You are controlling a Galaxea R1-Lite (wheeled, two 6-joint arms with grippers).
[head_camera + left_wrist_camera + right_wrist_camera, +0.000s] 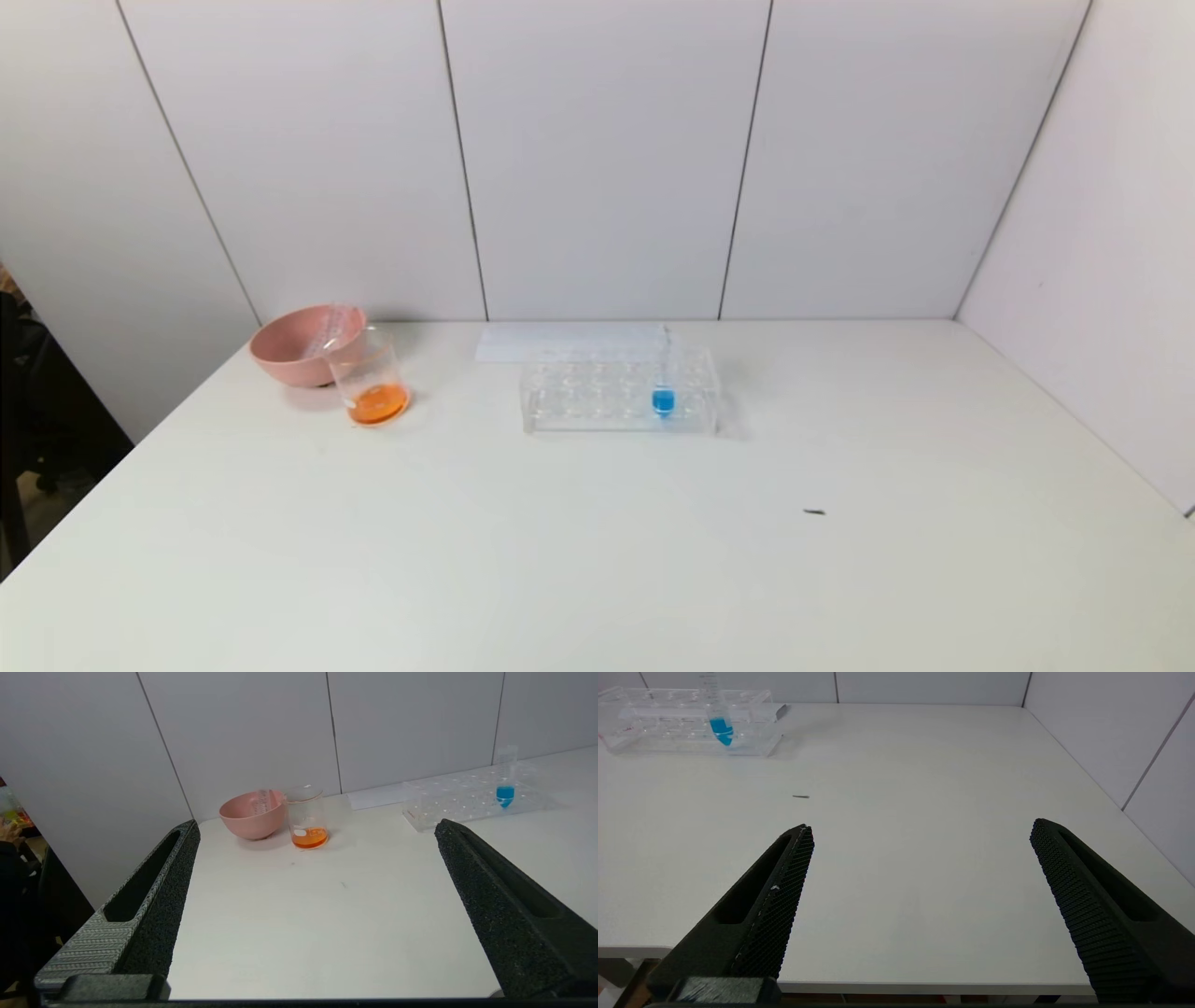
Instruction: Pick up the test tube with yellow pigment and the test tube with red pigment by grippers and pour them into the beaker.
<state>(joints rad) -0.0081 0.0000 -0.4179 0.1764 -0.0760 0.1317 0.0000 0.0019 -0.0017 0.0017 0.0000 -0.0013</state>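
Beaker (372,381) with a shallow layer of orange liquid stands at the far left of the white table (597,541), while both arms sit pulled back at the near edge, out of the head view. Nearest, the left gripper (315,828) hovers over the table's near left side with its 2 black jaws spread wide and nothing between them. The right gripper (920,828) hangs over the near right edge, jaws equally wide and empty. Ahead of the right gripper, a small dark speck (814,511) lies on the bare tabletop. Farther back, near the centre, a clear tube rack (620,390) holds 1 upright tube of blue liquid (663,399) toward its right end; the other holes in it look vacant. A white sheet of paper (560,342) lies just behind the rack. At far left, the beaker stands just in front and to the right of a pink bowl (297,347), the 2 close together or touching. At least 1 clear tube (262,802) leans inside the bowl; no coloured liquid can be made out in it.
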